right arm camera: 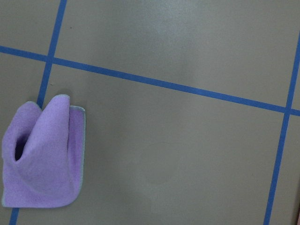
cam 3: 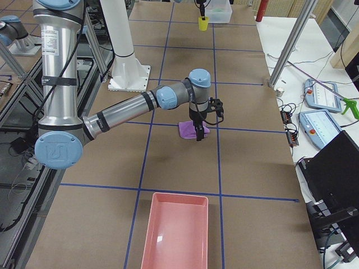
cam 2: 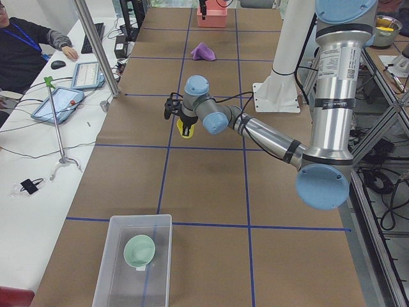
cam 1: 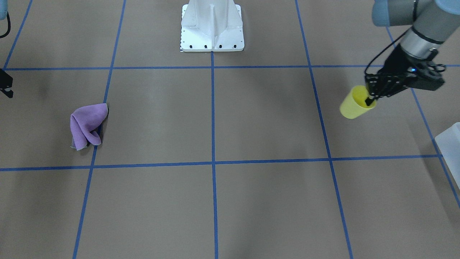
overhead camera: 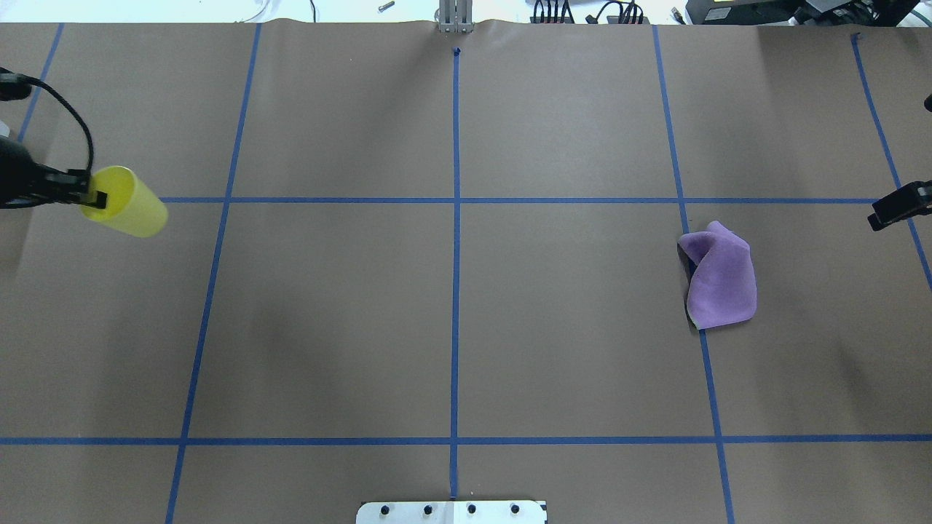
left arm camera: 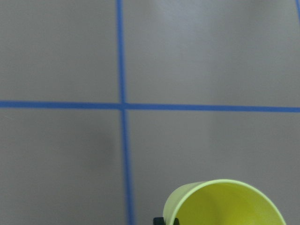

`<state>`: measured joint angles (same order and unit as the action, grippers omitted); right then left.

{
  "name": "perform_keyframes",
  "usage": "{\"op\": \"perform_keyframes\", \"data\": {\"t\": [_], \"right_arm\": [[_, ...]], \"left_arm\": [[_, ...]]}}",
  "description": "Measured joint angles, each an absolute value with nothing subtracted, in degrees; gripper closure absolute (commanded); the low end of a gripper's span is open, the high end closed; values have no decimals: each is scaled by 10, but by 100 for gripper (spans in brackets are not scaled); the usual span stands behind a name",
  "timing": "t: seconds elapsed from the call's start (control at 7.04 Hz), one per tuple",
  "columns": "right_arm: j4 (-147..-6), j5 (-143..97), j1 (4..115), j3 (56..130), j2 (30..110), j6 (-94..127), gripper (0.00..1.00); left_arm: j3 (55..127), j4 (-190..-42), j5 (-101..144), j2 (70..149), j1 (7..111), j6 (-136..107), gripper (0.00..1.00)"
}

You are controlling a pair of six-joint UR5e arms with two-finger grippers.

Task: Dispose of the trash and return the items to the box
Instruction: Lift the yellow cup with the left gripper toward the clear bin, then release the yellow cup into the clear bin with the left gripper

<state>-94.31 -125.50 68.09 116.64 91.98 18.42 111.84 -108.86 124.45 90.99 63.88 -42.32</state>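
The left pincer [cam 1: 370,100] is closed on the rim of the yellow cup [cam 1: 354,104]. One finger [cam 1: 368,101] reaches inside the mouth and the other sits against the outer wall. The cup hangs tilted from that grip. In the overhead view its open end faces the pincer [overhead camera: 96,198] and its base [overhead camera: 149,217] points away toward the middle of the table [overhead camera: 451,327]. The left wrist camera sees only the yellow rim [left arm camera: 225,204] at the bottom of its view, with the brown table and a crossing of blue tape lines [left arm camera: 123,105] beyond it. The cup appears to be lifted off the surface.

The box [cam 2: 140,219] stands at the table's end on the robot's left, well apart from the cup [cam 2: 186,128]. The green bowl [cam 2: 139,251] lies inside the box, which holds nothing else that can be seen.

The right pincer [overhead camera: 897,207] hovers at the opposite side of the table, near a crumpled purple cloth [overhead camera: 721,280] but not touching it. It cannot be told how far apart the fingers of this pincer stand. Its wrist camera looks down on the cloth [right arm camera: 44,164] lying across a tape line. A pink tray [cam 3: 174,230] sits at the table's end on the robot's right.
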Motion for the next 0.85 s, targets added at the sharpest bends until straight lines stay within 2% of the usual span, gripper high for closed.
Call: {"op": "perform_keyframes", "data": {"t": [0.28, 0.57, 0.85], "right_arm": [[-943, -1255, 680, 1166, 920, 184, 0], [-942, -1255, 680, 1166, 920, 184, 0], [-942, -1254, 680, 1167, 920, 184, 0]], "left_arm": [[1020, -1005, 1272, 926, 773, -206, 100], [808, -990, 1302, 1009, 887, 2, 100], [589, -1024, 1317, 1096, 952, 132, 100]]}}
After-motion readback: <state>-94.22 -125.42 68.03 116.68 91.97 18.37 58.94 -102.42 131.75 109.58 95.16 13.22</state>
